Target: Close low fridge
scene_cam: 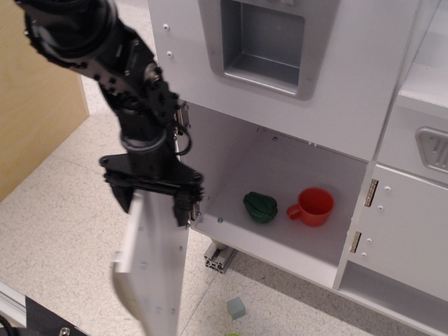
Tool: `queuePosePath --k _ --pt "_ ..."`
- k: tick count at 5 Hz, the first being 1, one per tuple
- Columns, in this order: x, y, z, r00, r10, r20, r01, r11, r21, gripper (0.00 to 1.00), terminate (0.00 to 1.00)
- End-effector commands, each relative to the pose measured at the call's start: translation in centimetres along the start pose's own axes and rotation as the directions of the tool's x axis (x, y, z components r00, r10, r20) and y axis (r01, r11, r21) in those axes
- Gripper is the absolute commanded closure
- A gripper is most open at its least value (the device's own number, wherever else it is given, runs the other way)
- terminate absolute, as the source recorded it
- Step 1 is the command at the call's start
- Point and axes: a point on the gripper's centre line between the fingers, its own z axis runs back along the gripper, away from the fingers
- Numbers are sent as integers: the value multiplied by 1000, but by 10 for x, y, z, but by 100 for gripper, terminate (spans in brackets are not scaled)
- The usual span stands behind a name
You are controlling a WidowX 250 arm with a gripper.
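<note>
The low fridge (294, 168) is a white compartment under the dispenser panel, and it stands open. Its flat white door (150, 273) is swung part way and shows almost edge-on at the lower left. The grey handle shows at the door's left edge. My black gripper (152, 203) points down over the door's top edge, with one finger (120, 194) on the outer side and the other finger (183, 208) on the inner side by the hinge. The fingers stand apart. A green toy (260, 207) and a red cup (312, 206) lie inside the fridge.
The white panel with the grey dispenser recess (262, 42) is above. A narrower white cabinet door (402, 238) is at the right. A small grey-blue block (236, 307) and a metal rail (217, 257) lie on the speckled floor. A wooden panel (35, 105) stands at the left.
</note>
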Motion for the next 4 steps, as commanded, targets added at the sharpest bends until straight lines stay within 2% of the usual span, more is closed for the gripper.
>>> queuePosePath --k 1,2,4 --pt "18 -29 11 998 37 51 -36 999 -26 0 0" --pt "19 -37 24 997 46 61 -43 998 -50 0 0" --pt "5 -35 82 997 -16 78 28 987 -160 0 0"
